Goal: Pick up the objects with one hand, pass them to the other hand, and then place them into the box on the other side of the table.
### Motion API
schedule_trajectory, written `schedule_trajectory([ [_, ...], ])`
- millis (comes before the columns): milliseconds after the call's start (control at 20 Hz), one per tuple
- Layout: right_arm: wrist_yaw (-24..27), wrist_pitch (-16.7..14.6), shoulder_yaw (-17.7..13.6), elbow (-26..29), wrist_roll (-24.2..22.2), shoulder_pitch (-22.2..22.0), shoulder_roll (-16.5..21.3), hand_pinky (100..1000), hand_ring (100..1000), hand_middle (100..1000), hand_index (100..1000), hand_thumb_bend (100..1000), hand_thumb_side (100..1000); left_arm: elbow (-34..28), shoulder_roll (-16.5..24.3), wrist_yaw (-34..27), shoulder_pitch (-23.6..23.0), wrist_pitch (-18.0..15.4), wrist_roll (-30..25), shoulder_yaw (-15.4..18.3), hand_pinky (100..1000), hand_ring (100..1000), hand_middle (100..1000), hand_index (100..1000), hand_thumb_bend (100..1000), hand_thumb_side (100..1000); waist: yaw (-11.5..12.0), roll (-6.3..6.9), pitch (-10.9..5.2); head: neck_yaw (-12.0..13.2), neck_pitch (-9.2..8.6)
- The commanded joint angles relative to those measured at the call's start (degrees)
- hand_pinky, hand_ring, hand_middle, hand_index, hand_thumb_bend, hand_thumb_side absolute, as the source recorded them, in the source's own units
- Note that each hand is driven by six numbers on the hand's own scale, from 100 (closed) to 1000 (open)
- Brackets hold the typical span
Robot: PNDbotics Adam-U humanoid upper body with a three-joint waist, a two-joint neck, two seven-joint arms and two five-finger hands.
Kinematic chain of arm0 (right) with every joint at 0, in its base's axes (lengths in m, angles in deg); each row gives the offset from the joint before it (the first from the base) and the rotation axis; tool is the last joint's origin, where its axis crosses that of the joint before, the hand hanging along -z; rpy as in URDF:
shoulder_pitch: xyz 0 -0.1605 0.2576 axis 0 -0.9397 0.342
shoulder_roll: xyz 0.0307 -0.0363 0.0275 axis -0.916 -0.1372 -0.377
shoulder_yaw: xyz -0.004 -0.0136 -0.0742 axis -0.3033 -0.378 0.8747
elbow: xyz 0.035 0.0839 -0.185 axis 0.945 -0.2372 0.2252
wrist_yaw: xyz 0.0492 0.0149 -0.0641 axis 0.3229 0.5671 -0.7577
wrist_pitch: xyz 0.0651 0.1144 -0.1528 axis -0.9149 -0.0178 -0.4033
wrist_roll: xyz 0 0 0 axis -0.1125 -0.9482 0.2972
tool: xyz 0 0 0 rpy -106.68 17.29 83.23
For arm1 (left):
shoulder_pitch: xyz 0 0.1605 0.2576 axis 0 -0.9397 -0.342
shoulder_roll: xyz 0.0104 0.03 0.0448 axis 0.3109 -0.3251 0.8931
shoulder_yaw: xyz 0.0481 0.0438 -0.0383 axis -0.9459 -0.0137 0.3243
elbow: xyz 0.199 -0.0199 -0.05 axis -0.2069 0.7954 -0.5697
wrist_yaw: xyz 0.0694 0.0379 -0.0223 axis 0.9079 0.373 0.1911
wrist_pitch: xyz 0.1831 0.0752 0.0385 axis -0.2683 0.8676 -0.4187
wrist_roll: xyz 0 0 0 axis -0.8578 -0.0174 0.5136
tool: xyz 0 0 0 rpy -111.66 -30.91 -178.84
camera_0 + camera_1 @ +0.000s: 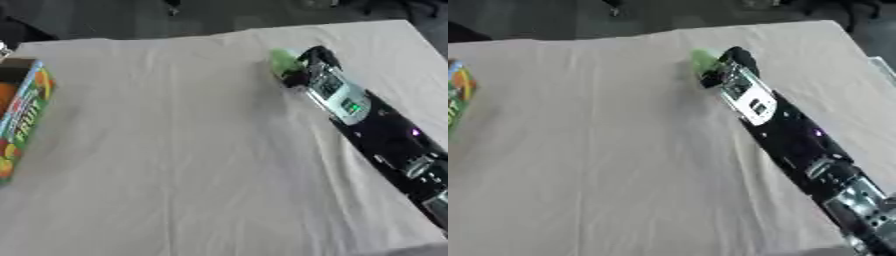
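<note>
Green object [282,61] at right hand [308,65] fingertips, grip state cannot tell. Box [22,107] far left of hand; right eye view crops it.

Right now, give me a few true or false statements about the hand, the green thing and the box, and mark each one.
1. The right hand is at the green object on the far part of the table. True.
2. The colourful box stands at the table's right edge. False: it stands at the left edge.
3. The left hand is resting on the cloth near the box. False: no left hand shows in either view.
4. The table is covered with a pale cloth. True.
5. The green object is already inside the box. False: it is across the table from the box, at the right hand.
</note>
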Motion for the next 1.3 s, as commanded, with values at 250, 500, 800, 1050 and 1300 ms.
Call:
schedule_trajectory([
  [250,-1.0,7.7,-0.8,2.2,9.4,1.1,1.7,596,399,171,359,294,100,-1.0,1.3,-0.3,0.6,-0.1,0.2,0.5,593,736,630,696,381,436,-0.1,0.06,-0.98,0.3,-0.07],
  [500,-0.8,7.7,-1.3,2.8,10.7,1.0,2.0,588,388,156,342,310,100,-1.1,1.3,-0.3,0.5,-0.1,0.3,0.5,591,736,630,697,379,437,-0.1,0.09,-0.95,0.3,-0.06],
  [800,0.3,7.7,-1.8,4.1,12.1,1.0,2.7,578,375,145,335,305,100,-1.0,1.4,-0.3,0.4,-0.1,0.4,0.5,588,736,631,697,375,438,-0.2,0.07,-0.97,0.4,0.07],
  [1050,3.0,7.7,-3.3,6.3,12.2,1.2,4.2,564,362,133,328,296,100,-1.0,1.4,-0.3,0.4,-0.1,0.4,0.6,587,736,629,697,375,438,-0.3,0.04,-0.99,0.6,0.20],
  [1300,5.4,7.7,-4.2,7.6,12.4,1.2,5.6,560,357,128,325,297,100,-1.0,1.4,-0.3,0.3,0.0,0.5,0.6,585,735,629,697,374,439,-0.4,0.01,-0.98,0.6,0.07],
])
